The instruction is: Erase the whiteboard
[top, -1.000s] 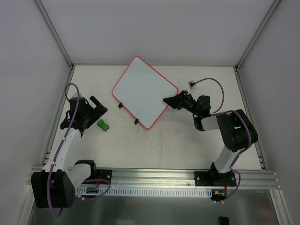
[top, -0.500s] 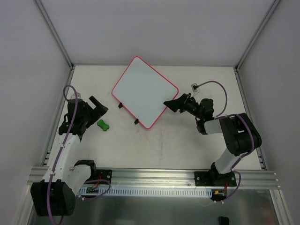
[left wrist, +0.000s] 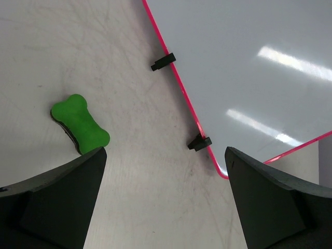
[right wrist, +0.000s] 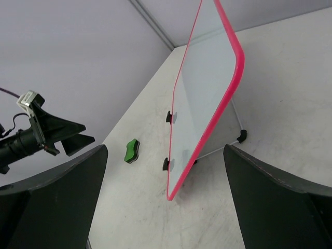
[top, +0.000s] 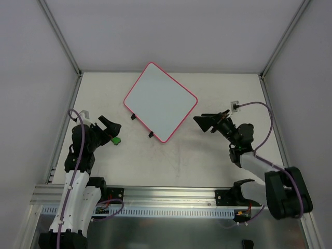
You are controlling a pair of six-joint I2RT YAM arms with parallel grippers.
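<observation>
The whiteboard (top: 161, 101), white with a thin pink-red frame, sits at the table's middle back, propped at a tilt on a wire stand (right wrist: 236, 127). No writing shows on it. Two black clips (left wrist: 199, 142) sit on its near-left edge. A green eraser (top: 116, 140) lies left of the board, partly under my left gripper (top: 110, 127), which is open and empty. In the left wrist view the eraser (left wrist: 80, 123) lies just ahead of the left finger. My right gripper (top: 202, 123) is open and empty, a short way right of the board's right corner, facing its edge (right wrist: 207, 88).
A metal rail (top: 166, 196) runs along the near edge where the arm bases are bolted. Grey walls with frame posts (top: 62, 39) close in the table on three sides. A purple cable with a white plug (top: 236, 106) loops above the right arm.
The right gripper opened and drew back to the right, away from the board's edge. The left arm pulled back toward its base, its open gripper now partly over the eraser.
</observation>
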